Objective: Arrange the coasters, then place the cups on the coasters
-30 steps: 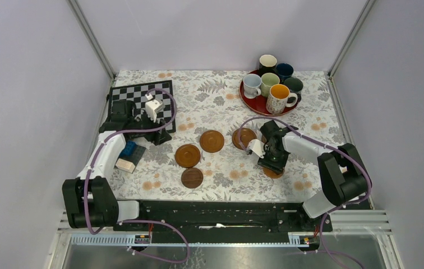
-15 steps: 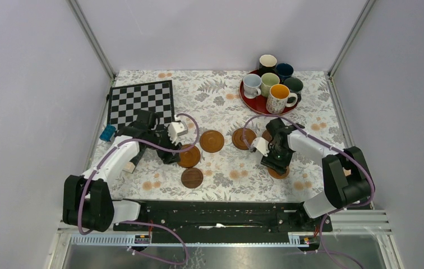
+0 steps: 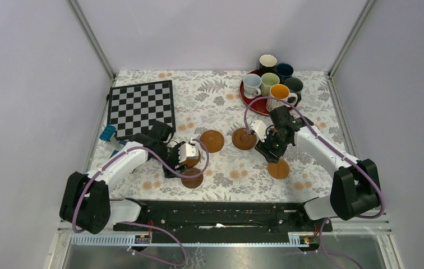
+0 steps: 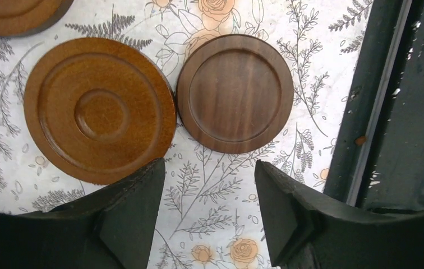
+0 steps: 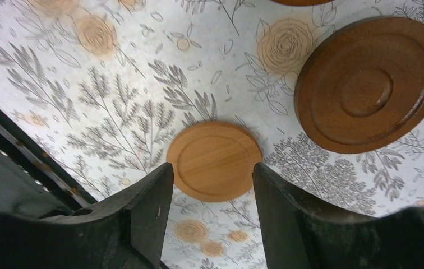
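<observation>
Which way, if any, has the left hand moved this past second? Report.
Yes. The left hand came off the chessboard, toward the near edge and rightward.

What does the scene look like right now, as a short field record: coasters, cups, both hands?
coasters: six seen, lying flat, none bearing a cup
cups: six, all on the red tray
left hand: open, empty, just short of the dark coaster
right hand: open, empty, clear of the light coaster
other: chessboard, far left
</observation>
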`<state>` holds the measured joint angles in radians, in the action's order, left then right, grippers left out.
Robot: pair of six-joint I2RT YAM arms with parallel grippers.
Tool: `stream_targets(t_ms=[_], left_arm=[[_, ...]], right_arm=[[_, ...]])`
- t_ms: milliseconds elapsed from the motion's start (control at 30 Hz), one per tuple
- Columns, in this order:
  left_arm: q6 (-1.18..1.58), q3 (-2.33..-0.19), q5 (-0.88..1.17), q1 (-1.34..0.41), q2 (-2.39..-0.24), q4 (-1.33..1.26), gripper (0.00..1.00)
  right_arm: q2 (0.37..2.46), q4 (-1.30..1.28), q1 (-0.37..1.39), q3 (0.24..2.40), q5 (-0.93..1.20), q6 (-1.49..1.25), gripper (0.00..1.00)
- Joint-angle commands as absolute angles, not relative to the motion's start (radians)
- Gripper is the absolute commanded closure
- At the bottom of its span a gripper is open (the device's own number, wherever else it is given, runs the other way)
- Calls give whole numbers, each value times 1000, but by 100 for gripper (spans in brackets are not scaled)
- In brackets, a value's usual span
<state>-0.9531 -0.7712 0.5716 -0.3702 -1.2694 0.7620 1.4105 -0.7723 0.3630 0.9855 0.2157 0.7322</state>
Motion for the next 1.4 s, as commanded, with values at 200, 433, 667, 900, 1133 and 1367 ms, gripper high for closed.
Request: stream_targets(t_ms=[200, 433, 667, 900, 1133, 1367], left_arm=[[-1090, -756, 417, -542, -1324, 683, 35], [-1127, -756, 294, -578, -1307, 791, 36], [-1097, -708, 246, -581, -1315, 796, 35], [-959, -703, 245, -646, -1371, 728, 36], [-782, -730, 215, -737, -1485, 640, 39], [-623, -820, 199, -847, -1590, 557, 40]], right_arm=[[1382, -700, 286, 1053, 467, 509, 33], [1364, -678, 198, 1080, 544, 457, 32], [1341, -670, 138, 1084, 574, 454, 32], [1339, -688, 89, 1103, 594, 466, 31], [1337, -695, 51, 1109, 616, 463, 31], [1326, -705, 24, 1105, 611, 480, 31]])
